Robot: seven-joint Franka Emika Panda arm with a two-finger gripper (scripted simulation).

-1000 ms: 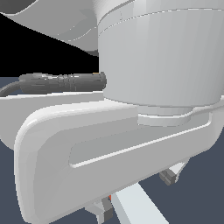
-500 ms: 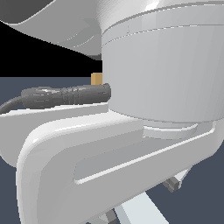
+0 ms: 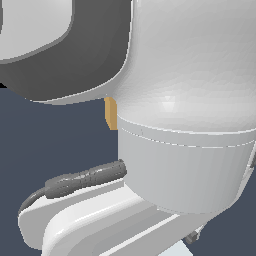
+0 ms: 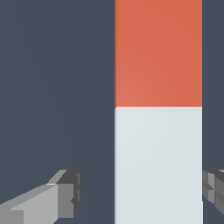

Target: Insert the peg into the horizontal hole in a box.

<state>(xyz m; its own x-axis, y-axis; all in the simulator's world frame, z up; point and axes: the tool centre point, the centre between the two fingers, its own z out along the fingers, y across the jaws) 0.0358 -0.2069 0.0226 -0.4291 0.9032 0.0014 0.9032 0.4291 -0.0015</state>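
In the wrist view the peg (image 4: 158,113) lies on the dark floor, a long square bar, one half red-orange, the other half white. My gripper (image 4: 142,192) is open and straddles the white half. One finger (image 4: 61,199) stands well clear of the peg. The other finger (image 4: 214,190) is almost against its side. In the exterior view my arm fills nearly everything; only a tan sliver of the box (image 3: 110,113) shows behind it. The hole is hidden.
The arm's white links and a grey cable (image 3: 82,181) block most of the exterior view. A dark blue-grey floor (image 4: 52,87) lies around the peg.
In the exterior view the arm's hand and cable have dropped lower in the picture. The tan box has come into sight behind the arm. The peg has almost left the bottom edge.
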